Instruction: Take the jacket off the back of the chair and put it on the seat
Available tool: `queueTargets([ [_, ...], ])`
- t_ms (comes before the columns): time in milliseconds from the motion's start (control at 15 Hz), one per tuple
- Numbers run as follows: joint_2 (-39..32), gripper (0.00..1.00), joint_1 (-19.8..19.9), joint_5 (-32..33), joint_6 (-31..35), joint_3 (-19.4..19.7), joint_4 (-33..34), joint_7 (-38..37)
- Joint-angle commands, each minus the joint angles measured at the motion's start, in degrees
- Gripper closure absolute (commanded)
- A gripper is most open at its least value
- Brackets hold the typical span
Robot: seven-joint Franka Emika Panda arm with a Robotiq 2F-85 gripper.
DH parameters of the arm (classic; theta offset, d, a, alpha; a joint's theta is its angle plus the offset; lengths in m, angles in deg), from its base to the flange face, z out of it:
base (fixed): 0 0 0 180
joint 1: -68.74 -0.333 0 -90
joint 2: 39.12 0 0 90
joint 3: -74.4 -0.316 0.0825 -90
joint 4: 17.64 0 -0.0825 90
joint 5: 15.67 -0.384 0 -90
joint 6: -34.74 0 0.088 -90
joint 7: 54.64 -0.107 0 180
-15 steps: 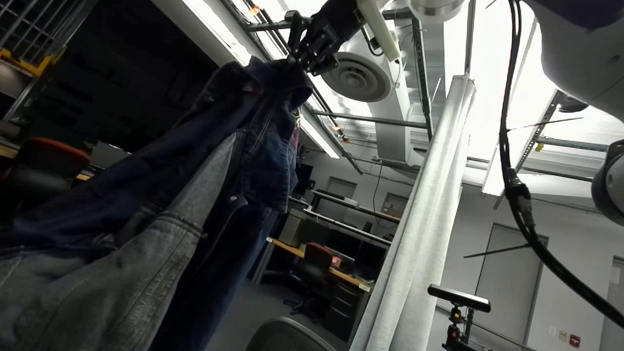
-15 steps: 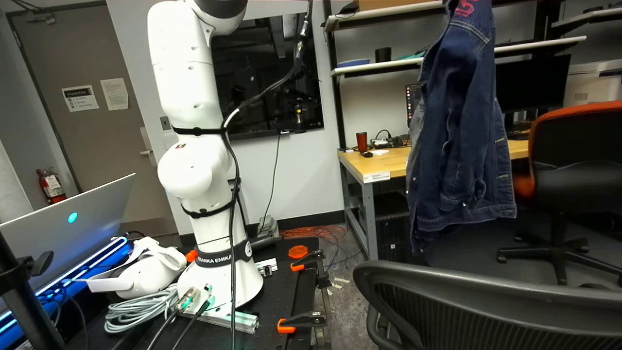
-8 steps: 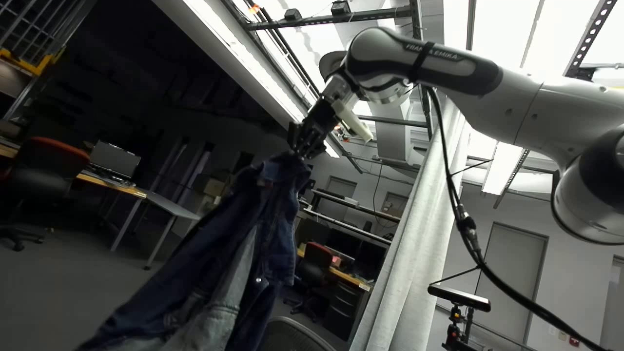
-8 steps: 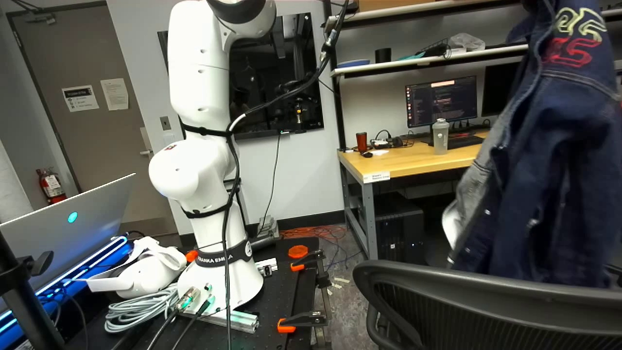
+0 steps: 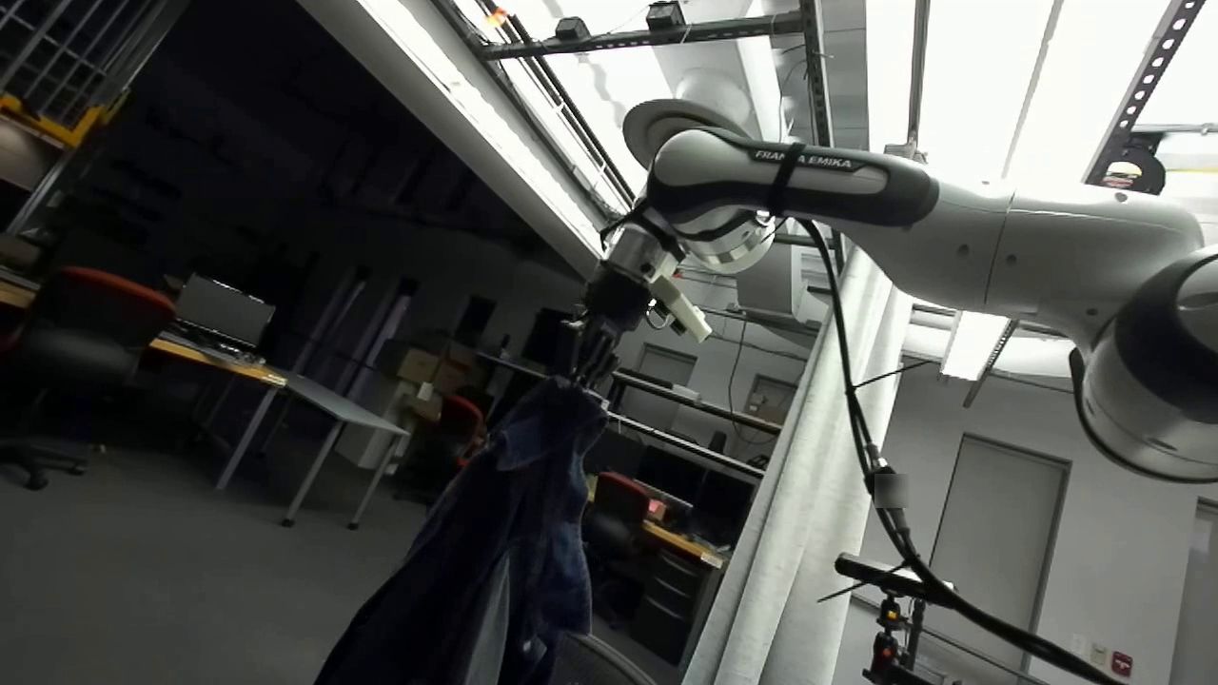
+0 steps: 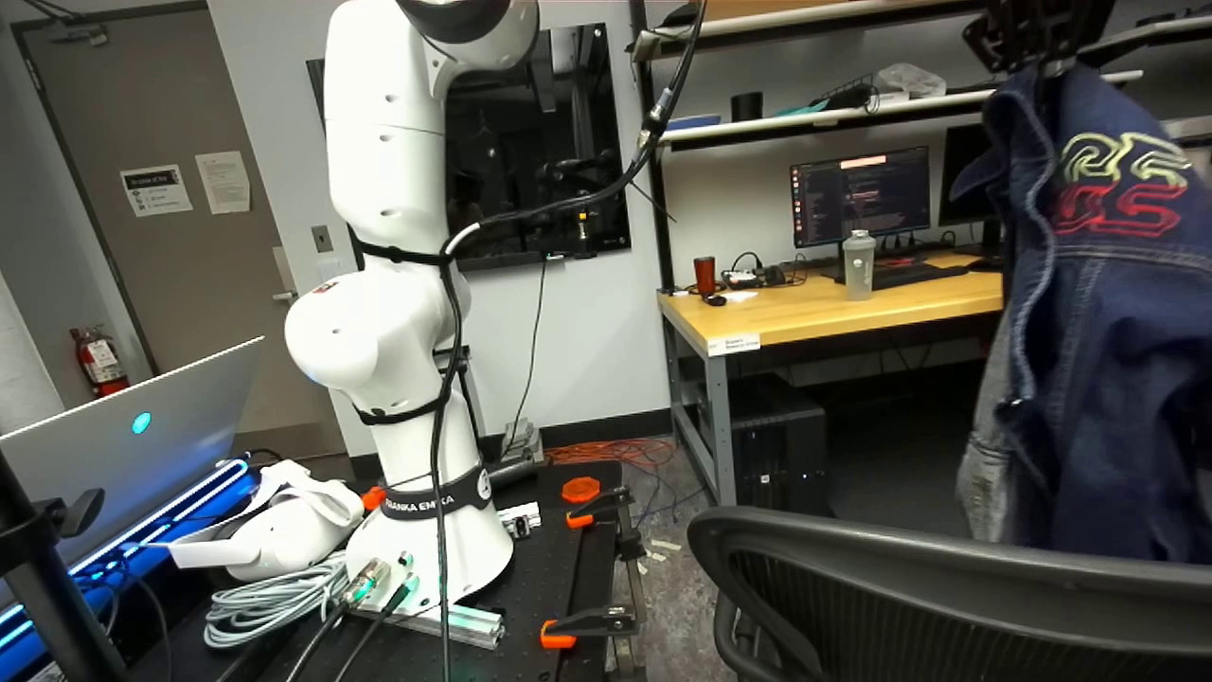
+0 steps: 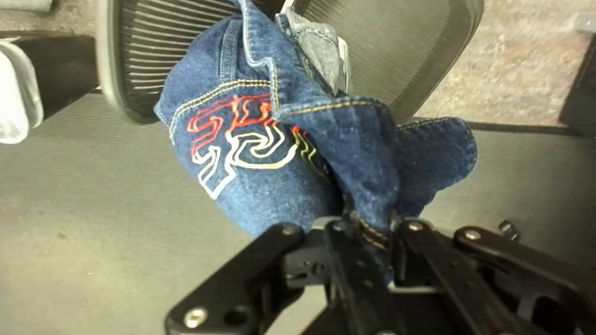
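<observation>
2 jaws pinched tight on denim, the gripper (image 7: 371,225) holds the jacket (image 7: 274,190) by its top, the lower end hidden behind the chair back (image 6: 947,559) in an exterior view. best handling, it seems: center the cloth over what looks like the seat (image 7: 396,42), lower slowly until it folds, then release.

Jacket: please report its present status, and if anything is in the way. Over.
Gripper: closed on the jacket. Jacket: hanging, not released. Possible obstacle: chair backrest, hiding jacket's lower end in an exterior view; contact unclear.
</observation>
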Motion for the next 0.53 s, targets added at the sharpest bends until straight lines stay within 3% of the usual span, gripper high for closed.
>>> queueTargets([
  [0,7.91,0.97,0.25,-5.69,2.94,-1.96,-14.51,2.67],
  [333,10.75,0.97,-2.32,-8.66,4.65,1.33,-25.77,2.24],
  [400,11.27,0.64,-2.53,-7.89,5.67,1.69,-27.64,2.09],
  [467,11.99,0.63,-2.69,-7.09,7.34,2.01,-29.98,2.23],
])
